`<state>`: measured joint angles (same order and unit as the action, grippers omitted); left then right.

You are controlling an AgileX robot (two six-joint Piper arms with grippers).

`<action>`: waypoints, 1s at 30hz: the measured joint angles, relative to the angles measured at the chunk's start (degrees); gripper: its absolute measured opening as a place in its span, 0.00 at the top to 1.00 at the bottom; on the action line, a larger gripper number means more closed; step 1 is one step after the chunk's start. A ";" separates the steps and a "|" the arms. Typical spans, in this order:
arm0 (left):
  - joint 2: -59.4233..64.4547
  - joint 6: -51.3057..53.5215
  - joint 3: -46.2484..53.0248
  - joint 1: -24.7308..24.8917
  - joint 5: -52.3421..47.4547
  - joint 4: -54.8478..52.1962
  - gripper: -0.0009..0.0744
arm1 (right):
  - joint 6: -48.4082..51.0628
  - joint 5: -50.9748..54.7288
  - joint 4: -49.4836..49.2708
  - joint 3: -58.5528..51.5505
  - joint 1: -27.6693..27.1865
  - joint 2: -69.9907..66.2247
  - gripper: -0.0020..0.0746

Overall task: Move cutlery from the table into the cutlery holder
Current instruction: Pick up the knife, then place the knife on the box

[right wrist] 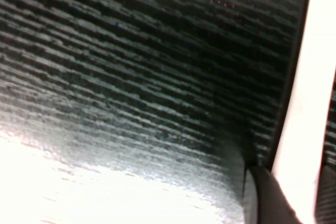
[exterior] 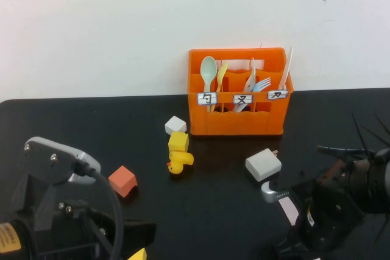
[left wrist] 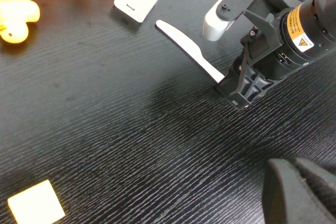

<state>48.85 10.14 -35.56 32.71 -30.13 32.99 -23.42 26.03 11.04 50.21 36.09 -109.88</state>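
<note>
A white knife [exterior: 287,210] lies flat on the black table [exterior: 73,132] at the front right, its blade towards the white charger block [exterior: 263,164]. My right gripper [left wrist: 231,84] is down at the handle end. In the right wrist view its dark fingers [right wrist: 270,198] lie against both edges of the knife [right wrist: 307,77]. The orange cutlery holder [exterior: 237,120] stands at the back by the wall, with spoons, forks and a cream-white knife [exterior: 285,71] upright in it. My left gripper [left wrist: 300,184] hovers shut and empty over the front left of the table.
A small white cube [exterior: 175,125], a yellow duck with a yellow block [exterior: 178,152] and a small orange cube [exterior: 122,180] sit left of the holder. A pale yellow block [left wrist: 35,208] lies near the left arm.
</note>
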 joint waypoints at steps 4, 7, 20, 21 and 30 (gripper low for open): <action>0.00 0.14 0.00 0.00 0.00 0.00 0.99 | -1.00 0.00 0.20 0.00 0.00 0.00 0.73; 0.00 0.14 0.00 0.00 0.00 0.00 0.99 | -2.09 0.00 0.86 0.00 0.00 0.35 0.73; 0.00 0.14 0.00 0.00 0.24 2.13 0.99 | -2.43 0.04 5.65 -0.32 0.00 12.10 0.73; 0.00 0.14 0.00 0.00 0.40 2.13 0.99 | -2.43 -0.22 6.19 -0.43 0.00 13.18 0.73; 0.00 0.14 0.00 -0.21 3.30 -0.34 0.99 | -2.57 -11.66 14.83 -0.88 0.00 22.55 0.73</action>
<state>48.85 10.27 -35.56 32.49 -26.83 32.65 -25.99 14.38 25.87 49.32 36.09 -87.33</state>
